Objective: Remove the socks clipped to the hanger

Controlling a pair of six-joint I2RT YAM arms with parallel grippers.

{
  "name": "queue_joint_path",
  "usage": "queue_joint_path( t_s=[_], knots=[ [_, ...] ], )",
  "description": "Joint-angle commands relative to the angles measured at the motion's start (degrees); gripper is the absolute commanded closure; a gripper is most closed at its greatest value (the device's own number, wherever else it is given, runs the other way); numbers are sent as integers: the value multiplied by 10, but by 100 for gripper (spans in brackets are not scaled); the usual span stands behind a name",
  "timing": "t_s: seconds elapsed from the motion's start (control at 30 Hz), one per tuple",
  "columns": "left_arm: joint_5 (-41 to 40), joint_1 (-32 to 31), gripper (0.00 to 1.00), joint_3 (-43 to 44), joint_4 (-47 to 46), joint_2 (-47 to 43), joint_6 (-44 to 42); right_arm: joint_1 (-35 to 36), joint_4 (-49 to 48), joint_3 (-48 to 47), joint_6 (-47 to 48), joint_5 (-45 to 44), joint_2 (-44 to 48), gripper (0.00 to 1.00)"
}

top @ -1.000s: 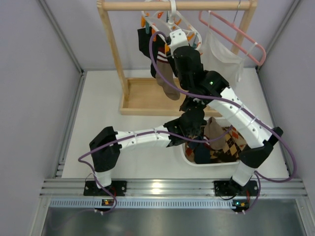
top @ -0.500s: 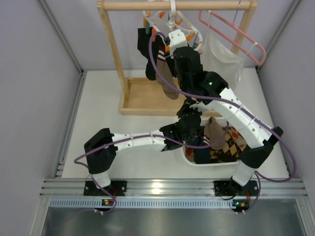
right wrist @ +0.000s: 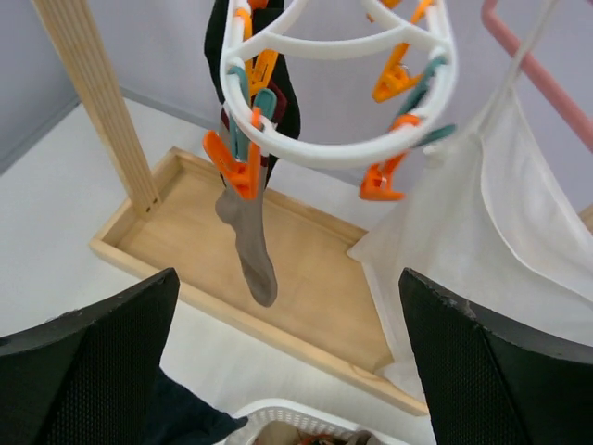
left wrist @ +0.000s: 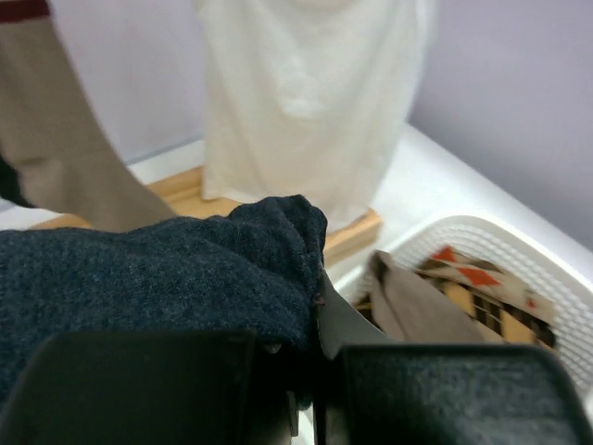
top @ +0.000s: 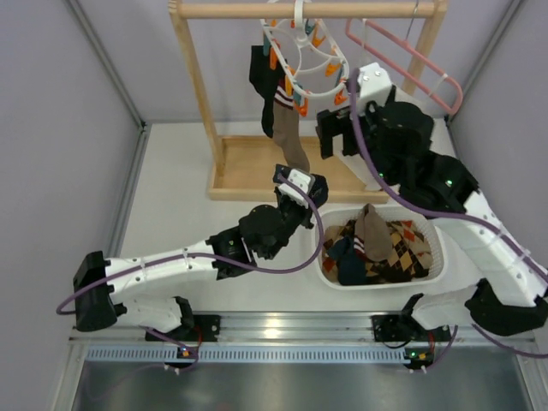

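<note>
Pinching a navy sock (left wrist: pixel 167 278) in the left claw (left wrist: pixel 311 366) short of the basket (top: pixel 435 257), risking an early drop onto the table (top: pixel 171 197), spreading the right claw (right wrist: pixel 296 371) wide before the hanger (right wrist: pixel 334 153) with socks (right wrist: pixel 248 232) clipped on, liable to swing under a tug.

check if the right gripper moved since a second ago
Yes. The right gripper backed off the hanger, ending higher and further right against the wooden rack.

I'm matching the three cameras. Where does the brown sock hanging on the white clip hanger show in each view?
Top external: the brown sock hangs at upper centre.
Left wrist: the sock is at upper left, blurred.
Right wrist: the sock is left of centre.
Shared landmark: the wooden tray beneath it.
</note>
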State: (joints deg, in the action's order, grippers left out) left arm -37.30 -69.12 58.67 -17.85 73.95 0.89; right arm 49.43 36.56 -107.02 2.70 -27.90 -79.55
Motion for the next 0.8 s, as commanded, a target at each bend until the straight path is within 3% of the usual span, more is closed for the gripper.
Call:
queue_joint_path(
  t_s=[0.0,0.2,0.3,0.7,0.77],
  knots=[
    [142,-3,100,-28,11,-29,74,7,2,47,-20,18,108,1],
    [261,-3,100,-4,11,10,99,5,5,166,-57,7,268,1],
    [283,-3,100,27,11,59,97,5,26,197,-67,13,318,1],
    [393,-4,100,277,114,326,126,5,70,246,-74,-31,407,1],
    [389,-9,95,302,141,355,133,5,78,248,-73,-40,409,0]
  ],
)
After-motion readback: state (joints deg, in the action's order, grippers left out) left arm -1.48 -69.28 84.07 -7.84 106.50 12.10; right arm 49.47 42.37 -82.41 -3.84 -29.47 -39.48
